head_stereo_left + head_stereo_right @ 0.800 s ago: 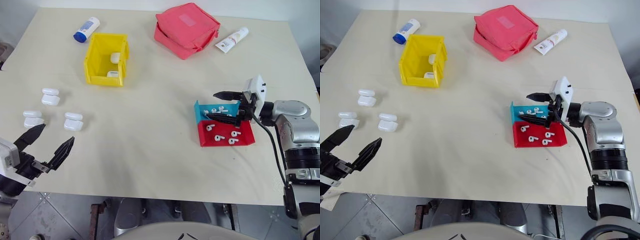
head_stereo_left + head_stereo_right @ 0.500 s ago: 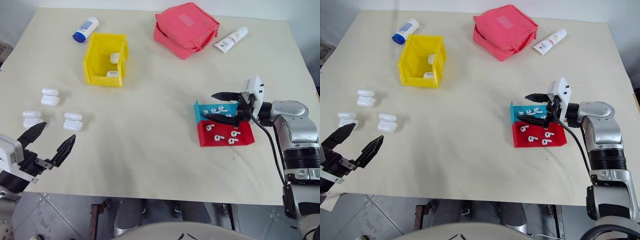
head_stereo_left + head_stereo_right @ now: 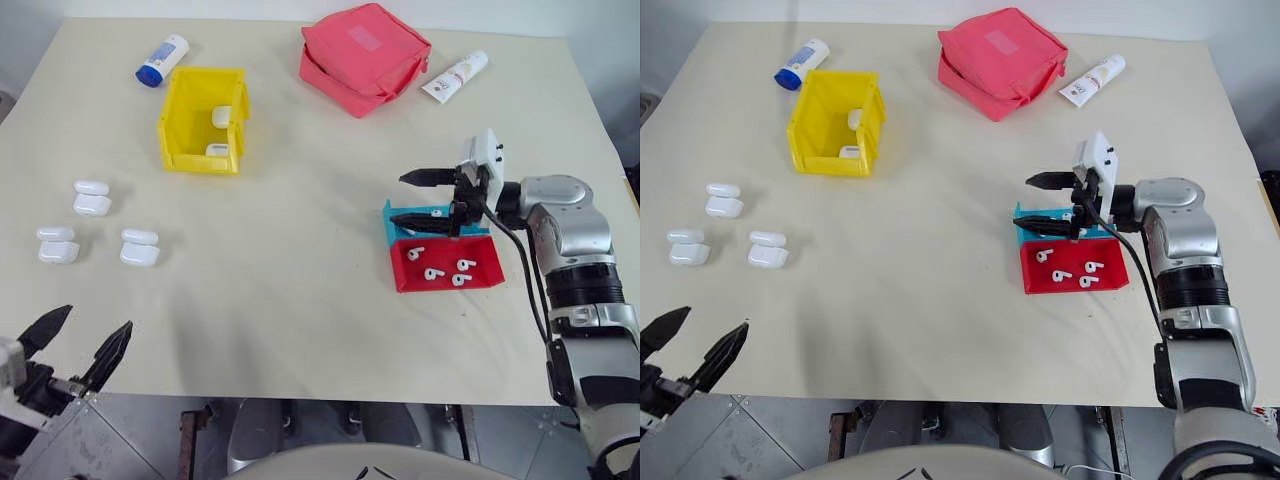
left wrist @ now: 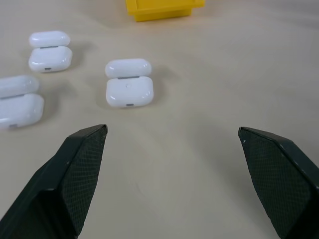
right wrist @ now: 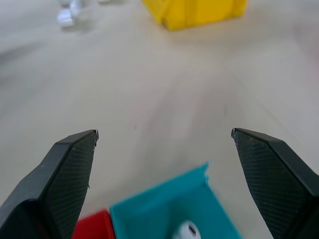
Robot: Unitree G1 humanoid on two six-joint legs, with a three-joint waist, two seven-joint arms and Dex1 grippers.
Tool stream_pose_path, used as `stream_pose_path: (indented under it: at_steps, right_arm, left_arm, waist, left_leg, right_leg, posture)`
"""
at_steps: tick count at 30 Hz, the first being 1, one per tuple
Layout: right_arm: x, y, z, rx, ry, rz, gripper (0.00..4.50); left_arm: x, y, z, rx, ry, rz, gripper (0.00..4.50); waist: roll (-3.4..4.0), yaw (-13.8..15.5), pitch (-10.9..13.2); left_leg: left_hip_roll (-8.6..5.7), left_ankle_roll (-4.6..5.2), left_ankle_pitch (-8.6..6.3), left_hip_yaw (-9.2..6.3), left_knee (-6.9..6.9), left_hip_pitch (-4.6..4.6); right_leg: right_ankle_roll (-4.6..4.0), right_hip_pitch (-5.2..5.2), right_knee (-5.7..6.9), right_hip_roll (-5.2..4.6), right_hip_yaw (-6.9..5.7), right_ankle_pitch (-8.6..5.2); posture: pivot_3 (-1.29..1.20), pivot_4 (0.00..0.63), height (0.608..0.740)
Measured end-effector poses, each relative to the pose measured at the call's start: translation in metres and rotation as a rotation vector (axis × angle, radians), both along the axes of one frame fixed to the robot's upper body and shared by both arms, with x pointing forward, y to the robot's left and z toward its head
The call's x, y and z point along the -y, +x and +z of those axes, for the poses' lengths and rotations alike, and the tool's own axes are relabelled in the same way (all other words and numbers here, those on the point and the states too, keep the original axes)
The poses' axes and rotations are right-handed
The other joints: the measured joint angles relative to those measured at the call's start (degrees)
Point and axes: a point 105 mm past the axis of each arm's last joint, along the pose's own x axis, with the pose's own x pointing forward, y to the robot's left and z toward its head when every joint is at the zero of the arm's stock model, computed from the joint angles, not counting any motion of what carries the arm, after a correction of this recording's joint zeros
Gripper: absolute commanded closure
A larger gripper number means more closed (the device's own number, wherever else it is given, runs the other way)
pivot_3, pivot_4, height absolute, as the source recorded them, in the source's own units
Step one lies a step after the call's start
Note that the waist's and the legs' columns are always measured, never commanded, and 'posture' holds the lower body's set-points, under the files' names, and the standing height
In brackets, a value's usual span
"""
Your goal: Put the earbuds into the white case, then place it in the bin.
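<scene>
Right gripper point(image 3: 417, 197) hangs wide open and empty above the blue tray point(image 3: 399, 220), where at least one earbud point(image 5: 185, 231) lies, with more earbuds point(image 3: 440, 268) in the adjoining red tray point(image 3: 402, 274). Each looks light, hard, glossy and probably slippery, best pinched across the stem. Left gripper point(image 3: 76, 344), also spread, waits off the table edge near the open white case point(image 4: 128, 83); the yellow bin point(image 3: 181, 128) sits well beyond.

No print can be read anywhere: the marks on the blue-capped tube point(image 3: 161, 60) and the white tube point(image 3: 455, 77) are too small.
</scene>
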Motion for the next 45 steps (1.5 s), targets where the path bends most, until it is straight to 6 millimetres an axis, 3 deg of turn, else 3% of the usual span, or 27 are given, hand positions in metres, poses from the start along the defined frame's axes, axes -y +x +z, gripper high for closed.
stream_pose_path:
  at_steps: [6,15,21,26,31,45]
  right_arm:
    - [-0.002,-0.006,-0.002,-0.011,-0.024,0.101,0.0]
    - [0.001,-0.01,-0.005,0.018,-0.075,0.148,0.0]
    - [0.003,-0.008,-0.011,0.019,-0.103,0.139,0.0]
    - [-0.007,-0.007,-0.015,0.012,-0.095,0.156,0.0]
    - [-0.008,-0.008,-0.016,0.009,-0.098,0.155,0.0]
    - [-0.007,-0.011,-0.02,-0.002,-0.103,0.149,0.0]
  left_arm:
    - [-0.007,-0.021,0.001,0.003,0.009,0.055,0.03]
    - [-0.011,-0.018,0.009,0.037,0.055,0.056,0.03]
    - [-0.021,0.007,0.025,0.082,0.117,0.084,0.03]
    - [-0.023,0.056,0.041,0.043,0.098,0.138,0.03]
    - [-0.019,0.079,0.038,-0.065,0.017,0.209,0.03]
    - [-0.018,0.118,0.02,-0.343,-0.149,0.307,0.03]
  waist:
    - [0.0,-0.1,0.0]
    - [0.03,-0.2,0.0]
    - [0.04,-0.2,0.0]
    - [0.07,0.1,0.0]
    - [0.09,-0.2,0.1]
    - [0.07,0.4,0.1]
  left_leg:
    - [0.0,0.01,-0.05,-0.02,-0.01,-0.03]
    - [0.0,0.01,-0.06,-0.03,-0.01,-0.06]
    - [0.0,0.01,-0.04,-0.05,0.0,-0.05]
    - [0.0,-0.03,0.09,-0.14,0.03,-0.02]
    - [-0.03,0.0,0.08,-0.14,0.02,-0.02]
    - [-0.1,-0.08,0.15,-0.14,0.11,0.02]
  right_leg:
    - [-0.02,0.03,-0.15,0.0,-0.01,-0.01]
    - [-0.02,0.02,-0.19,0.0,-0.04,-0.01]
    - [-0.01,0.05,-0.13,0.0,-0.07,0.0]
    - [-0.01,0.06,0.13,-0.01,-0.12,0.0]
    - [0.0,0.04,0.33,-0.03,-0.13,0.01]
    - [0.01,0.04,0.47,-0.02,-0.12,0.01]
  posture:
    - [0.0,0.15,0.74]
    - [0.0,0.15,0.74]
    - [0.0,0.15,0.74]
    - [0.0,0.15,0.74]
    - [0.0,0.15,0.74]
    - [0.0,0.15,0.74]
